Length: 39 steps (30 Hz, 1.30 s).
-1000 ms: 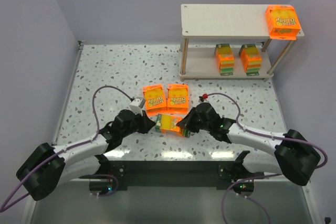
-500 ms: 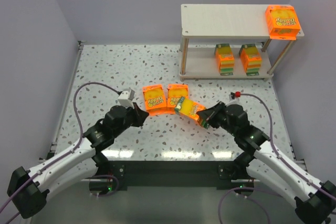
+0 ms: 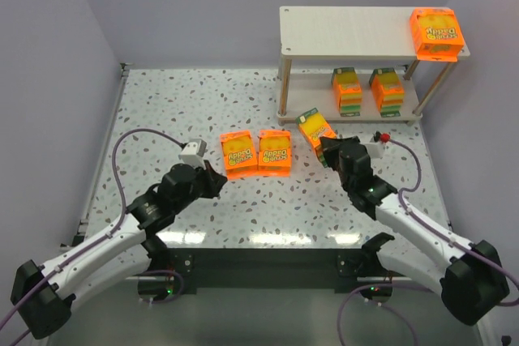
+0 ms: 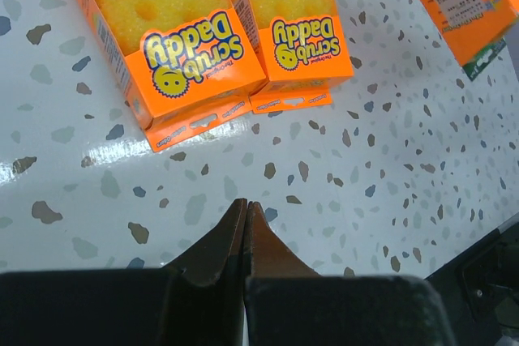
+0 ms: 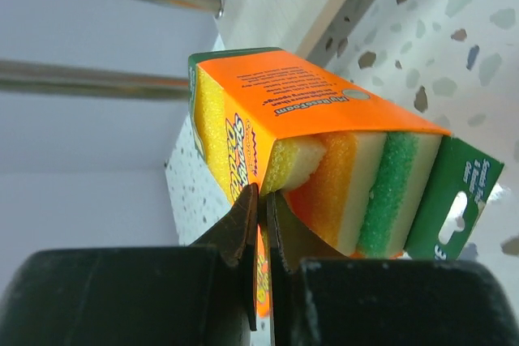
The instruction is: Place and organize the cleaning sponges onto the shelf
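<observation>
My right gripper (image 3: 327, 147) is shut on the wrapper edge of one orange sponge pack (image 3: 316, 130) and holds it tilted above the table, just in front of the shelf's (image 3: 340, 30) left legs. In the right wrist view the gripper (image 5: 262, 196) pinches the pack (image 5: 324, 135) beside its yellow, orange and green layers. Two packs (image 3: 238, 153) (image 3: 275, 151) lie flat side by side mid-table. Two packs (image 3: 347, 91) (image 3: 387, 91) stand on the lower board, and one (image 3: 436, 33) lies on the top board's right end. My left gripper (image 3: 217, 180) is shut and empty, just near-left of the two flat packs (image 4: 166, 38) (image 4: 292, 26).
The shelf stands at the far right, its right legs close to the right wall. The left part of its top board (image 3: 324, 28) and lower board (image 3: 304, 101) is bare. Grey walls enclose the speckled table (image 3: 162, 111).
My right arm has lifted the pack from the table's front middle and carried it right and away toward the shelf. My left arm rose and shifted slightly, then stayed still.
</observation>
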{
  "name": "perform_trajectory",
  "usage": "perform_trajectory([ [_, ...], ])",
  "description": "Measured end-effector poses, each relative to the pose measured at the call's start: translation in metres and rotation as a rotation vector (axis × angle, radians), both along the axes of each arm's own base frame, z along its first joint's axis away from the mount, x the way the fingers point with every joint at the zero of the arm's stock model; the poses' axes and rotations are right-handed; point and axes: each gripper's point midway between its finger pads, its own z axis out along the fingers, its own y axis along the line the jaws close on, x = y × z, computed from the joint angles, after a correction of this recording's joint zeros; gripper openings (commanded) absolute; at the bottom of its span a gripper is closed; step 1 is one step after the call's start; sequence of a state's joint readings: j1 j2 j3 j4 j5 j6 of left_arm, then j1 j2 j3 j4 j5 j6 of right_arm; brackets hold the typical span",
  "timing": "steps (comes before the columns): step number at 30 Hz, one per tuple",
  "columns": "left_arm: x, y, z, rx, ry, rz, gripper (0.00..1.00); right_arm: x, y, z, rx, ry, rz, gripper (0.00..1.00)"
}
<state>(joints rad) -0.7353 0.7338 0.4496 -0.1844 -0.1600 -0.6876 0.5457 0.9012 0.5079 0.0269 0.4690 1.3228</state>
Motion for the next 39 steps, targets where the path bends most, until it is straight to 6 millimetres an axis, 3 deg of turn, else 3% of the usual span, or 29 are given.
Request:
perform_trajectory([
  [10, -0.003, 0.0, 0.005, -0.021, -0.004, -0.007, 0.0, 0.079, 0.01, -0.006, 0.15, -0.084, -0.224, 0.0],
  [11, -0.004, 0.0, 0.005, -0.023, -0.004, -0.01, 0.0, 0.089, 0.012, 0.002, 0.185, -0.112, -0.242, 0.0],
  [12, -0.004, 0.0, 0.006, -0.023, -0.004, -0.01, 0.0, 0.099, 0.015, -0.009, 0.184, -0.104, -0.262, 0.0],
  [14, -0.005, 0.0, 0.006, -0.024, -0.004, -0.011, 0.0, 0.115, 0.019, -0.01, 0.208, -0.121, -0.288, 0.0],
  [24, -0.009, 0.003, 0.011, -0.029, -0.01, -0.013, 0.0, 0.188, 0.029, 0.007, 0.322, -0.216, -0.407, 0.0],
  [34, -0.008, 0.003, 0.013, -0.018, 0.001, -0.013, 0.0, 0.213, 0.012, -0.025, 0.315, -0.165, -0.481, 0.02],
  [35, -0.008, 0.002, 0.013, -0.018, 0.0, -0.013, 0.0, 0.213, 0.01, -0.03, 0.311, -0.155, -0.484, 0.05],
  [37, -0.008, 0.002, 0.013, -0.018, 0.001, -0.012, 0.0, 0.215, 0.009, -0.033, 0.319, -0.149, -0.48, 0.24],
  [39, -0.007, 0.002, 0.012, -0.016, 0.004, -0.012, 0.0, 0.216, 0.008, -0.033, 0.321, -0.148, -0.476, 0.31],
])
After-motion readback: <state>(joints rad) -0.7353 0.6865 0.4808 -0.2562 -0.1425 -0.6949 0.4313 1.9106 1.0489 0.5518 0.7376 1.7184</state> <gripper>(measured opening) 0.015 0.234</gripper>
